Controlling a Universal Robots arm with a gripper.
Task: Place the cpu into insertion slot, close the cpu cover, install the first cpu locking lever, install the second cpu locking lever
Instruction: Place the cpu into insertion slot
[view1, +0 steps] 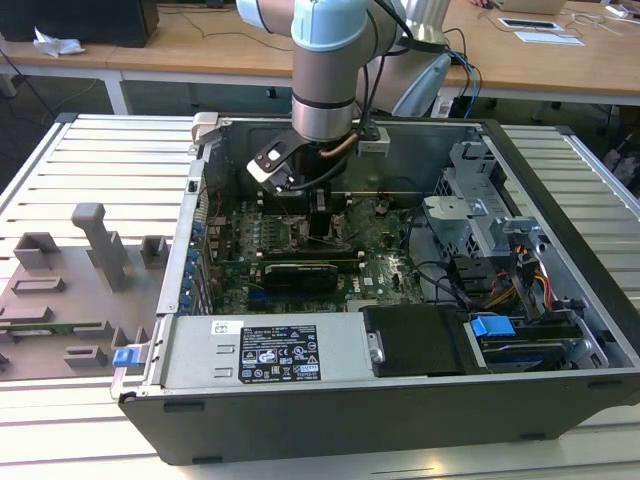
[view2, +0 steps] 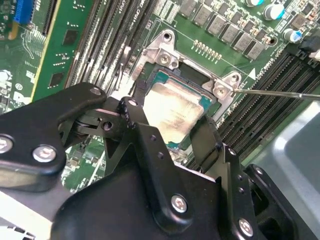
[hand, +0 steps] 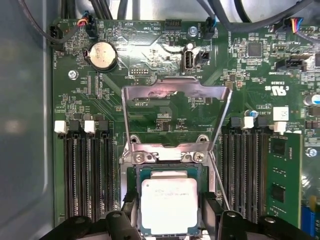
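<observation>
Off to one side of the gripper (view2: 168, 114) run the long black memory slots (hand: 82, 175) of the green board (hand: 100, 100). Squarely between its fingers (view2: 145, 140) lies the chip (hand: 169, 206), silvery top up. The fingers stand open beside two opposite edges of it, so the chip is not pinched. It looks level and down inside the socket (view2: 190, 70), though I cannot tell whether it is fully seated. Just past the fingertips the metal cover (hand: 175, 90) stands swung up on its hinge, so the socket is uncovered. On the gripper's other side a thin wire lever (view2: 280, 93) sticks out free, not hooked down. By my reading the first step is nearly finished. Closing the cover and fastening both levers are not yet done.
</observation>
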